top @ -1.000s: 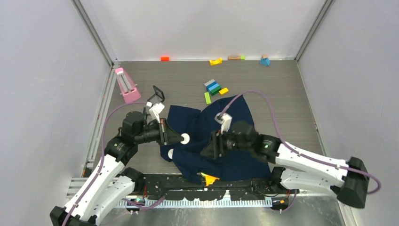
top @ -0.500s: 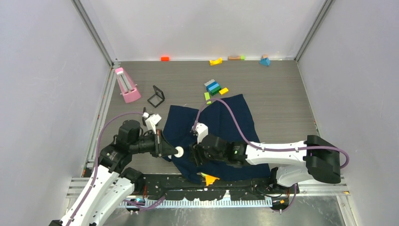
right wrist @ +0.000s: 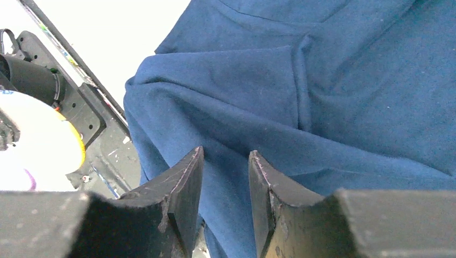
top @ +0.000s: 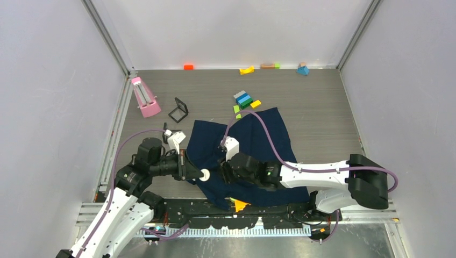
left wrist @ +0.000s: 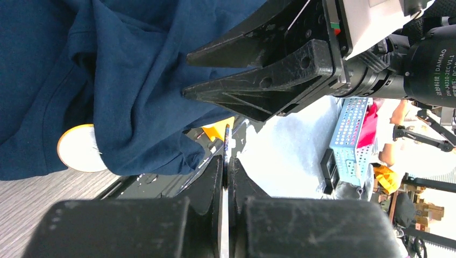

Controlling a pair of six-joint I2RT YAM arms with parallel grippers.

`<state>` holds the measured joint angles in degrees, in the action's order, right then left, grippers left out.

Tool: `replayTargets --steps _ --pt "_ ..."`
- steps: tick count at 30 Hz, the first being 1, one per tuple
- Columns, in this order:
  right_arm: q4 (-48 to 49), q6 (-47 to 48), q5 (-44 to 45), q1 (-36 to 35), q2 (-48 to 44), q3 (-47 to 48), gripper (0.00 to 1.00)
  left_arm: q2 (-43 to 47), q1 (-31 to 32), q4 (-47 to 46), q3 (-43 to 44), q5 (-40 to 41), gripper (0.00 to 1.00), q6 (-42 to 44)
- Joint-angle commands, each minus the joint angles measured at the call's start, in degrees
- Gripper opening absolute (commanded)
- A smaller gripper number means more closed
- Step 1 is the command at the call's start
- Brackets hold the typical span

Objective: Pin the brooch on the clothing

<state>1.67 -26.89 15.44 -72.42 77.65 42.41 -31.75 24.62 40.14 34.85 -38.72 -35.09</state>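
Observation:
The dark navy T-shirt [top: 258,145] lies crumpled on the table in front of both arms. My left gripper [top: 200,173] is at the shirt's near-left edge and is shut on the brooch [top: 205,174], a small pale round disc. In the left wrist view it shows edge-on as a thin strip [left wrist: 226,141] between the fingers. A second pale disc with an orange rim [left wrist: 80,148] lies on the table, partly under the shirt's edge [left wrist: 140,107]. My right gripper [top: 223,175] faces the left one. It is open, with a fold of shirt [right wrist: 226,161] between its fingers.
A yellow wedge block [top: 239,204] lies at the near edge under the shirt's hem. A black frame [top: 178,110] and a pink stand [top: 144,97] are at the back left. Coloured blocks [top: 243,99] lie behind the shirt and along the back wall.
Over the last second both grippers came down and closer together at the shirt's near-left edge, and the right arm swung left. In the last half second they hardly moved.

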Motion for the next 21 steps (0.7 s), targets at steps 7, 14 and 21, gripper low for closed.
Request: replayTargets --steps 7,14,21 --pt "6.58 -1.25 -3.94 0.25 2.51 -1.78 0.22 -0.97 -0.36 -6.19 0.63 -3.77 0.00 -1.11" --pt "1.22 -1.22 3.90 3.38 -0.11 -1.74 0.01 -1.67 -0.36 -7.15 0.90 -2.61 0.00 -0.86" --pt "-2.05 -1.27 3.55 11.17 -6.77 -5.53 0.01 -1.50 -0.36 -10.67 -3.49 0.19 0.00 -3.11"
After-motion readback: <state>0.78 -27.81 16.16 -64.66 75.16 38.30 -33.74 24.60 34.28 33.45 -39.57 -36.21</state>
